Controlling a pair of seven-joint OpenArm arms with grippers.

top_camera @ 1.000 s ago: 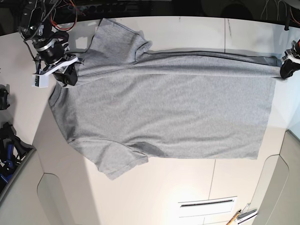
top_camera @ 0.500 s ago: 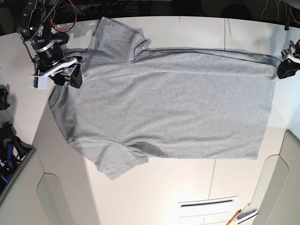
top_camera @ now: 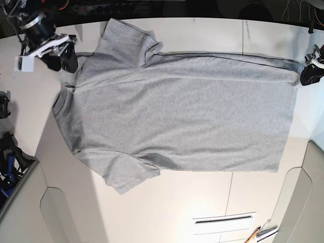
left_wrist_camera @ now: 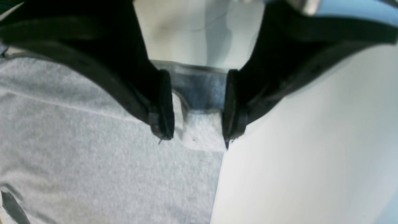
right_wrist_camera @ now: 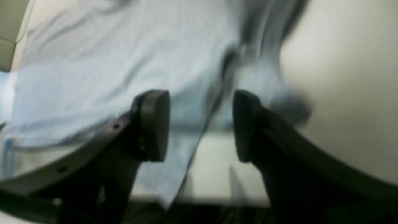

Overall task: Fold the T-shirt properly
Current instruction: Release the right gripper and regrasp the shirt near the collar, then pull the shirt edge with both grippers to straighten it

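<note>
The heather-grey T-shirt (top_camera: 177, 116) lies flat on the white table (top_camera: 202, 202), plain side up, with the neck at the left and the hem at the right. A narrow strip along its far edge is folded over. My right gripper (top_camera: 63, 58) hovers open just off the shoulder by the collar. In the blurred right wrist view its jaws (right_wrist_camera: 199, 93) stand apart with the shirt (right_wrist_camera: 108, 62) beyond them. My left gripper (top_camera: 308, 76) is at the far hem corner. In the left wrist view it (left_wrist_camera: 196, 138) is open, with the hem corner (left_wrist_camera: 202, 133) lying between the fingers.
Dark gear (top_camera: 7, 157) sits off the table's left edge. A slotted white panel (top_camera: 223, 219) and a pen with a clip (top_camera: 260, 234) lie near the front right. The table's far edge (top_camera: 202, 20) borders a dark background.
My right gripper has let go of the shoulder and moved up and left, off the shirt. My left gripper has released the hem corner.
</note>
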